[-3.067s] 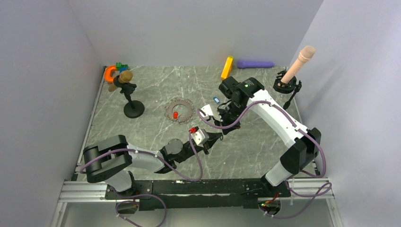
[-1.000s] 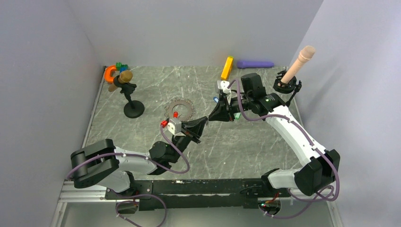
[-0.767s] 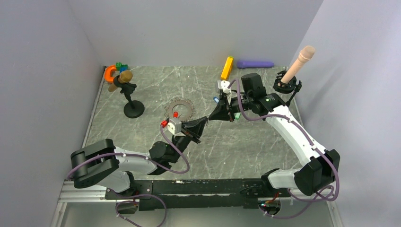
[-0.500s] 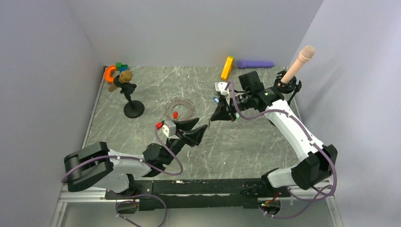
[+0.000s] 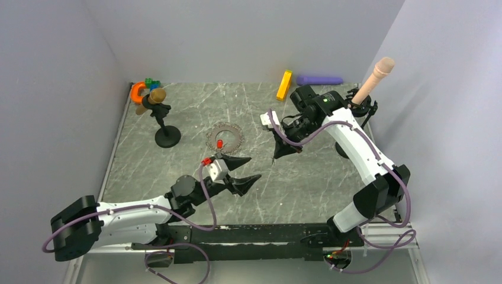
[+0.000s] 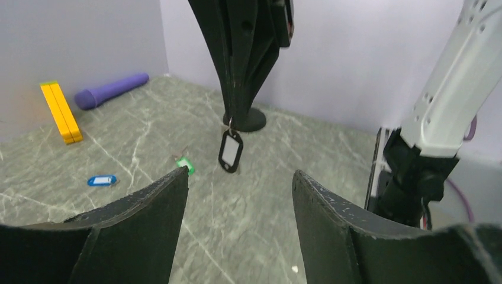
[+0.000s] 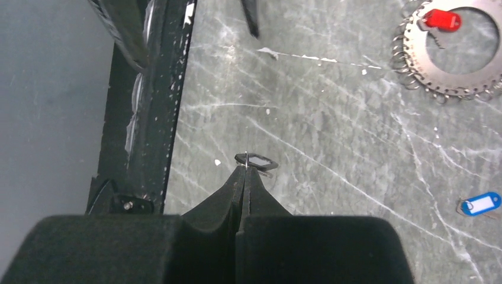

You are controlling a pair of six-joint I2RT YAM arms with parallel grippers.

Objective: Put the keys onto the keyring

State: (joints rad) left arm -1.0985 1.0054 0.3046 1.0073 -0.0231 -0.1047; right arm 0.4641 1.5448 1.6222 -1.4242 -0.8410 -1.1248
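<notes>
My right gripper points down over the table's middle, shut on the small wire loop of the black-rimmed key, which dangles well above the stone. The same key shows at the closed fingertips in the right wrist view. My left gripper hovers open to the left of it with nothing between its fingers. The keyring, a toothed grey loop, lies flat with the red key inside it. On the table beyond lie the green key and the blue key.
A yellow block and a purple cylinder lie by the back wall. A black stand and an orange horseshoe piece are at the back left. A beige rod sits in a holder at the back right.
The left gripper, tip to tip with the right one a second ago, has opened and drawn back to the left. The right gripper swung to point down, keeping the black-rimmed key.
</notes>
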